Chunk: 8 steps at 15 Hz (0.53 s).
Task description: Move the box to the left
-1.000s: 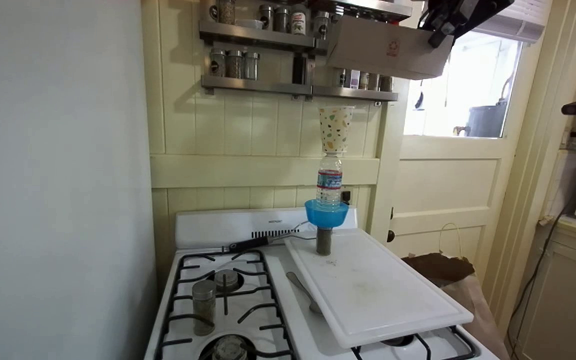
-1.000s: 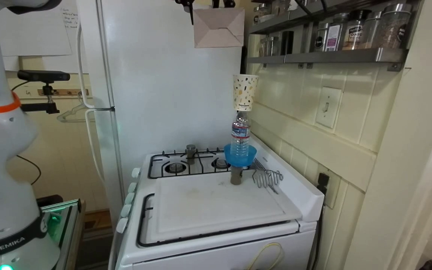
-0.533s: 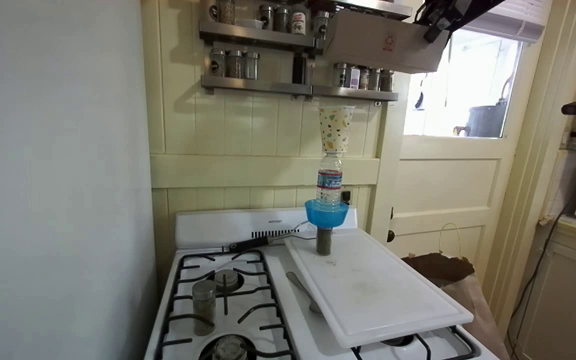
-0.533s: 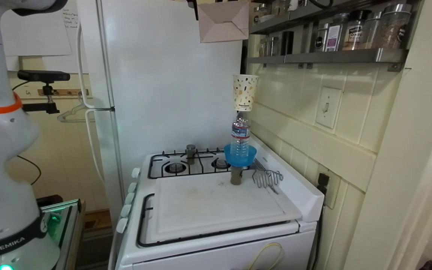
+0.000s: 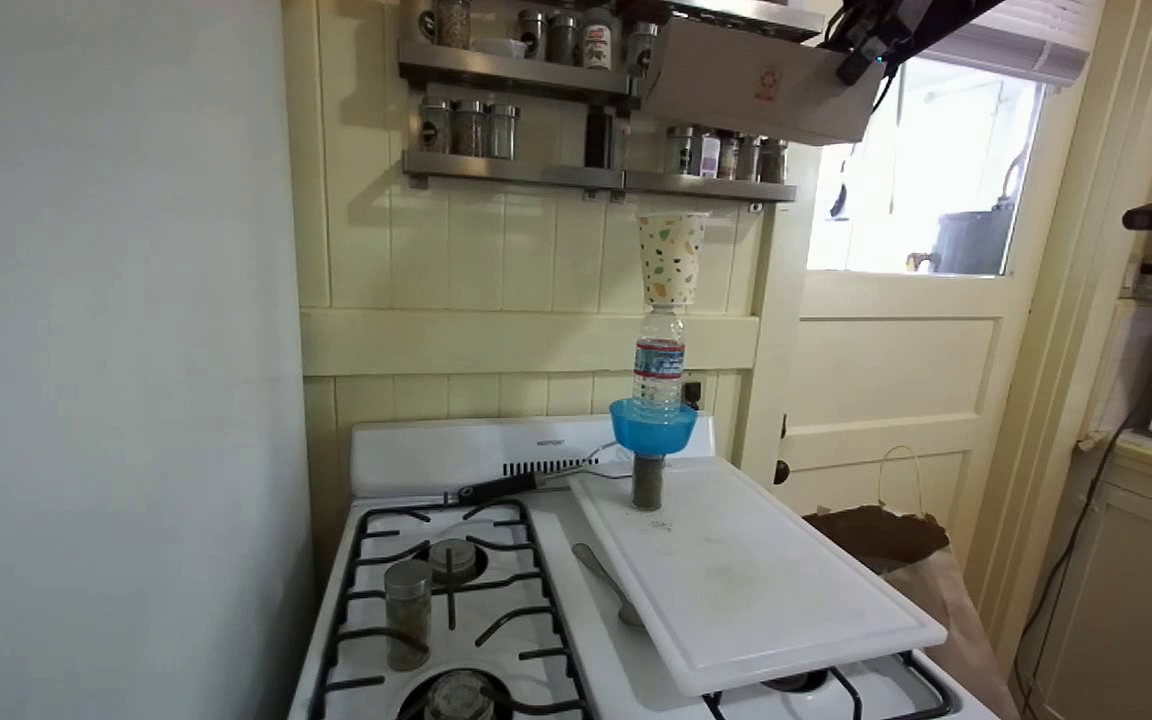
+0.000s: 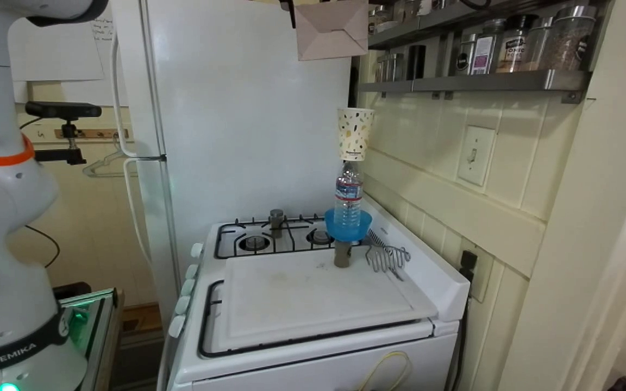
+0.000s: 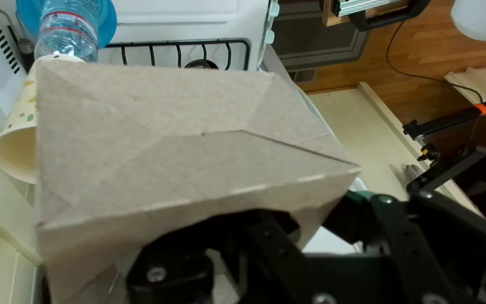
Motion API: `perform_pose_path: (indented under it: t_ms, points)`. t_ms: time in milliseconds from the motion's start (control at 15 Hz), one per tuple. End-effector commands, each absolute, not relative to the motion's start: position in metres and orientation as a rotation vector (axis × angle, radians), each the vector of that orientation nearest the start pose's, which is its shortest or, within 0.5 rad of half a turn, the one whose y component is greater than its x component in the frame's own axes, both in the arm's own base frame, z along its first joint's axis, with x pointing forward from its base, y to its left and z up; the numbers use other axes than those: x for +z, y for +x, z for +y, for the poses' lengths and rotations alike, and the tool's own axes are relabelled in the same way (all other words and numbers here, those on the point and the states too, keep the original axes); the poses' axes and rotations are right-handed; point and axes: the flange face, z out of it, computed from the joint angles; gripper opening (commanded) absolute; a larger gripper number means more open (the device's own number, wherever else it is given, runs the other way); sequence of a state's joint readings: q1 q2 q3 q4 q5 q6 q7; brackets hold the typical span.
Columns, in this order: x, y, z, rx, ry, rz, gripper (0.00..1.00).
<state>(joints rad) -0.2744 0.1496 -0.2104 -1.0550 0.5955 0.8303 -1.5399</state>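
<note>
The box (image 5: pixel 756 85) is plain light brown cardboard with a small red recycling mark. It is in the air, higher than the stove and tilted in an exterior view. Its folded end shows in an exterior view (image 6: pixel 332 30), cut by the top edge. In the wrist view the box (image 7: pixel 175 139) fills the middle. My gripper (image 7: pixel 306 219) is shut on the box near one edge, a finger on either side of that part. The gripper also shows in an exterior view (image 5: pixel 861 62). The fingertips' contact with the box is partly hidden.
A paper cup (image 5: pixel 671 260) stands on a water bottle (image 5: pixel 659 365) in a blue bowl (image 5: pixel 653 428), on a small jar (image 5: pixel 647 483), a tall narrow stack below the box. Spice shelves (image 6: pixel 508 81) line the wall. A white board (image 5: pixel 756 580) lies on the stove.
The box and gripper have moved left and slightly up in one exterior view, right and slightly up in the other. The box stays held. The stack has not moved.
</note>
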Motion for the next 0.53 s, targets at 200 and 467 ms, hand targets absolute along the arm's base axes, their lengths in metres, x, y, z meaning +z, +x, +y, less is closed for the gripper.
perform_pose_path:
  t_ms: [200,467]
  points:
    - [0.736,0.476,-0.142,-0.262,-2.003,-1.607,0.00]
    - [0.718,0.490,-0.144,-0.243,-1.961,-1.585,0.00]
